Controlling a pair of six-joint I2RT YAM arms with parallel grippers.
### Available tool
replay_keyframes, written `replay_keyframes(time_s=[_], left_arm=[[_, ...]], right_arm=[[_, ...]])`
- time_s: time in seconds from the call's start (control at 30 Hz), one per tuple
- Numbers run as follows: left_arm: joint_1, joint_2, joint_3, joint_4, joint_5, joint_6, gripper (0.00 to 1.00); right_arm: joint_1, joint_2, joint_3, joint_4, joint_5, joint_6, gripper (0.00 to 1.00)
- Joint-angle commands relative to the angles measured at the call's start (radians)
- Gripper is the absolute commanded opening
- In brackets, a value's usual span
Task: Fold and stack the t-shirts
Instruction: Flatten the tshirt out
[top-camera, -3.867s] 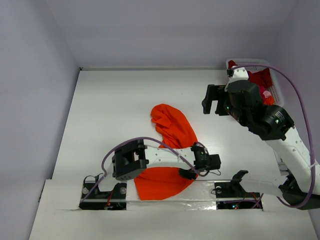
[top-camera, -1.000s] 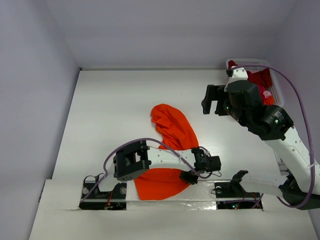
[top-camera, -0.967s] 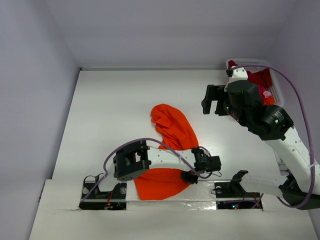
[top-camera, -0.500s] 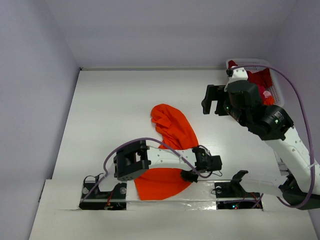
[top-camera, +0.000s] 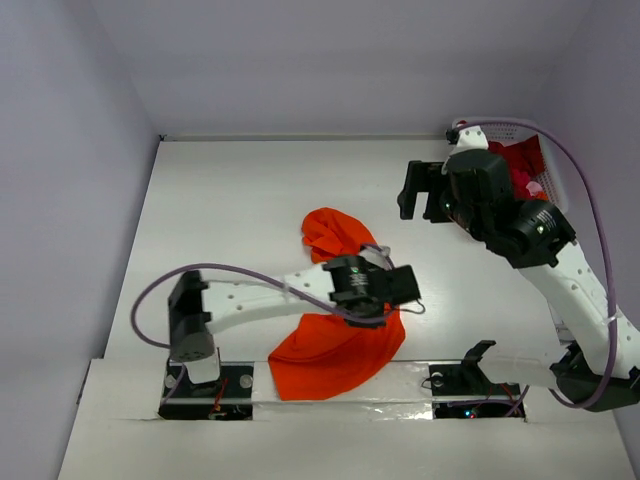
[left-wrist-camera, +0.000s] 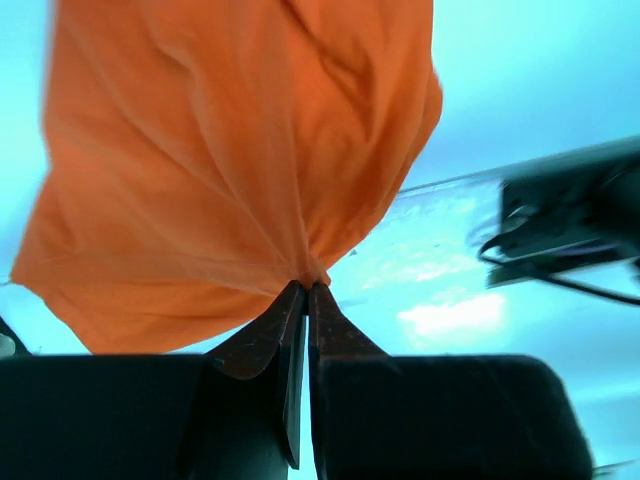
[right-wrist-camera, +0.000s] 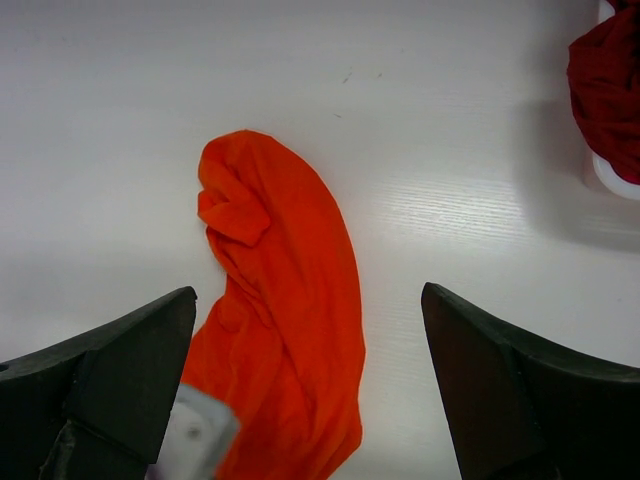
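Note:
The orange t-shirt (top-camera: 335, 345) lies crumpled in the middle of the table, its far end bunched (top-camera: 325, 232). My left gripper (top-camera: 393, 290) is shut on a pinch of its right-hand part and holds that part up off the table; in the left wrist view the cloth (left-wrist-camera: 230, 150) hangs from the closed tips (left-wrist-camera: 305, 287). My right gripper (top-camera: 420, 190) is open and empty, hovering high to the right of the shirt's far end. Its view looks down on the shirt (right-wrist-camera: 285, 300) between wide fingers (right-wrist-camera: 120, 360). The dark red t-shirt (top-camera: 520, 160) sits in the basket (right-wrist-camera: 608, 90).
The white lattice basket (top-camera: 500, 125) stands at the table's far right corner, with other pink and orange cloth inside. The right arm's base and cable mounts (top-camera: 470, 375) sit at the near edge. Grey walls close the table at back and sides.
My left arm has swung up and away from the near edge, carrying the pinched part of the orange shirt upward. My right gripper has shifted slightly towards the back.

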Motion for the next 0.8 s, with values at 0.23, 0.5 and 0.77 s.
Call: replay_keyframes(time_s=[0.23, 0.5, 0.77], left_arm=[[0.336, -0.390, -0.149, 0.009, -0.145, -0.093, 0.00], [0.715, -0.520, -0.209, 0.065, -0.145, 0.106, 0.00], [1.148, -0.571, -0.312, 0.196, -0.010, 0.326, 0.00]], right_arm=[[-0.144, 0.122, 0.148, 0.055, -0.125, 0.025, 1.00], [-0.255, 0.280, 0.228, 0.054, -0.226, 0.029, 1.00], [-0.320, 0.504, 0.356, 0.052, -0.473, 0.012, 1.00]])
